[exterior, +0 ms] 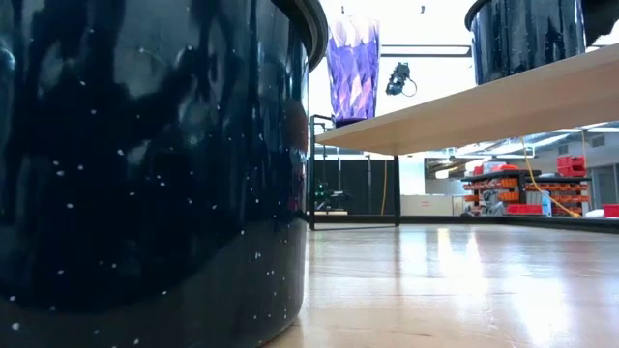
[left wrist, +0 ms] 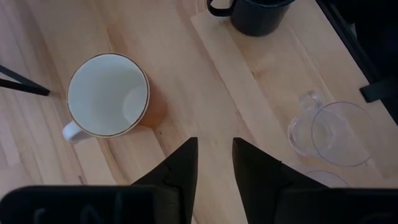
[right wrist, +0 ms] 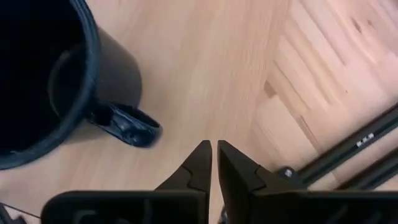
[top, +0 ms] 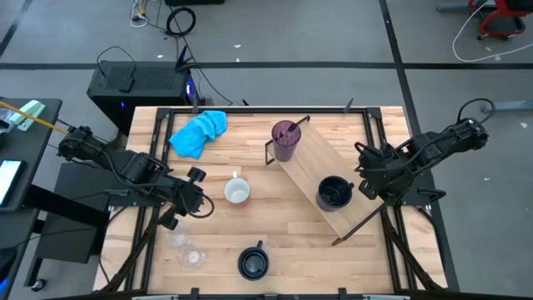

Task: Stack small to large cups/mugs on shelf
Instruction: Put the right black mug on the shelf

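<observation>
White mug: stands upright on the table, off the shelf, just ahead of the left gripper and to one side of its fingers. It looks like rigid glazed ceramic, probably moderately heavy and slick; the rim or the handle seems the soundest hold. The left gripper is slightly open and holds nothing. Two glasses lie on its other side; they are likely light, fragile and slippery, and their outlines are hard to make out. A dark mug stands near them. On the shelf are the purple tumbler and a second dark mug, the latter just ahead of the right gripper, whose fingers are nearly together and empty.
</observation>
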Available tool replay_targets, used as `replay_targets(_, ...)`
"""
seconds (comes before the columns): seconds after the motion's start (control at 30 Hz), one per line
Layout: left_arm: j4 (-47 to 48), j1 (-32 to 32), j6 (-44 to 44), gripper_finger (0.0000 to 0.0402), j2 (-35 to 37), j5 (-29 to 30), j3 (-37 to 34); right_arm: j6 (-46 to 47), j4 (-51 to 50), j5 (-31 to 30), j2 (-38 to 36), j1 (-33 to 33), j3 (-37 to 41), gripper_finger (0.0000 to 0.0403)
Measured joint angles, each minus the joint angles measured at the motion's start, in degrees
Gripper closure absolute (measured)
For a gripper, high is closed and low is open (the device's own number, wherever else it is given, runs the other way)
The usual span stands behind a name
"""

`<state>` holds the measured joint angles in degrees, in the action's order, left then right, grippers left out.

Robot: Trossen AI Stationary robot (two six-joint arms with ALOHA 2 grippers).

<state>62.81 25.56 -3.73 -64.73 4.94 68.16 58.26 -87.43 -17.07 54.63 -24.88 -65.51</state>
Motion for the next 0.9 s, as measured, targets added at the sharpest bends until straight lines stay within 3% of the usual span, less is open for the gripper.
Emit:
replay_targets(0.47,-5.4,0.0,-2.2,0.0294,0.0,0.7,0.0,-8.9,9.2,-2.0,0.1,0.0,4.1,0.0372)
replay_targets(0.9,-5.3,0.0,-3.4,0.0294,0.0,0.7,0.0,-4.9,11.8,1.9,0.1,0.0,4.1,0.0372)
